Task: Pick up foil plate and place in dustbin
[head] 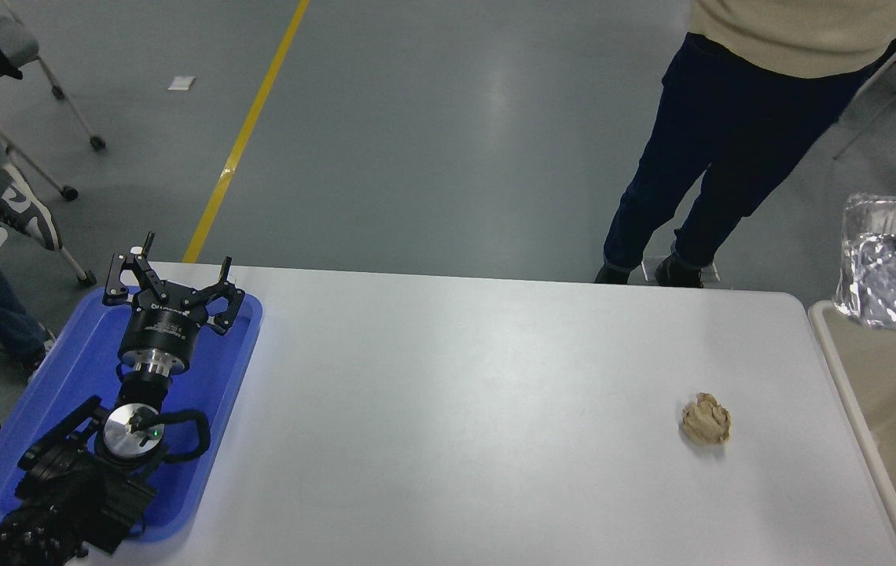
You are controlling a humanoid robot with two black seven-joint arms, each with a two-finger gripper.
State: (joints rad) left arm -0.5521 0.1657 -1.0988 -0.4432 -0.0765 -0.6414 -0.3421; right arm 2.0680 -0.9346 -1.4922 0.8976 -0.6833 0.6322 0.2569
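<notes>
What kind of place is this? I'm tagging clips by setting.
Probably a robotics lab or workshop floor: grey floor with a yellow line, a wheeled chair, and a white table.

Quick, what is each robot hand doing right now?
Left gripper: open, empty, parked over the blue tray.
Right gripper: out of view.

white table (456, 409); crumpled tan paper ball (706, 419) near its right end; flat blue tray (220, 369) at left edge; person (739, 118) standing at far side, dark trousers; yellow floor line (247, 130); wheeled chair (39, 86) top left
</notes>
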